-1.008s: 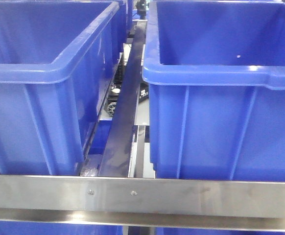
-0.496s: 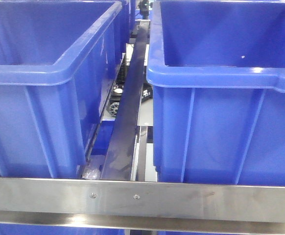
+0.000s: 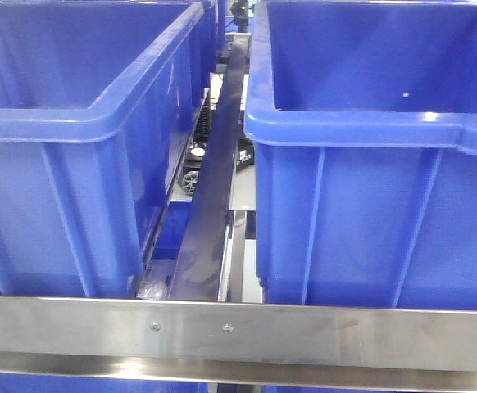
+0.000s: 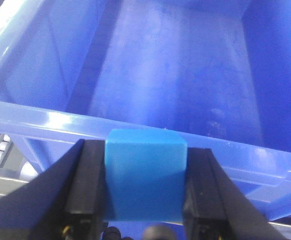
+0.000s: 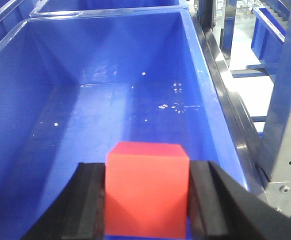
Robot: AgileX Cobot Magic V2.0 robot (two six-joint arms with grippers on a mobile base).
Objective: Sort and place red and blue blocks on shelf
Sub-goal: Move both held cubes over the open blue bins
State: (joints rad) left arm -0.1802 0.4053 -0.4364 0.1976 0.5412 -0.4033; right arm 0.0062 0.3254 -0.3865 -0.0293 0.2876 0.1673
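In the left wrist view my left gripper [image 4: 144, 185] is shut on the sky-blue block [image 4: 144, 172], its black fingers [image 4: 88, 182] pressed against both sides; the block hangs just before the near rim of a dark-blue bin [image 4: 60, 120]. In the right wrist view my right gripper [image 5: 146, 197] is shut on the red block [image 5: 146, 187], held above the inside of another dark-blue bin [image 5: 45, 120] near its front wall. Neither block nor gripper appears in the front view.
Two large dark-blue bins [image 3: 58, 123] [image 3: 370, 131] stand side by side on the shelf behind a steel front rail [image 3: 238, 327], with a dark divider bar [image 3: 210, 205] between them. A steel shelf upright [image 5: 285, 140] stands right of the right bin.
Over the last second the front view has shifted slightly, so the bins sit a little further right in the picture. Since half a second ago it has hardly changed.
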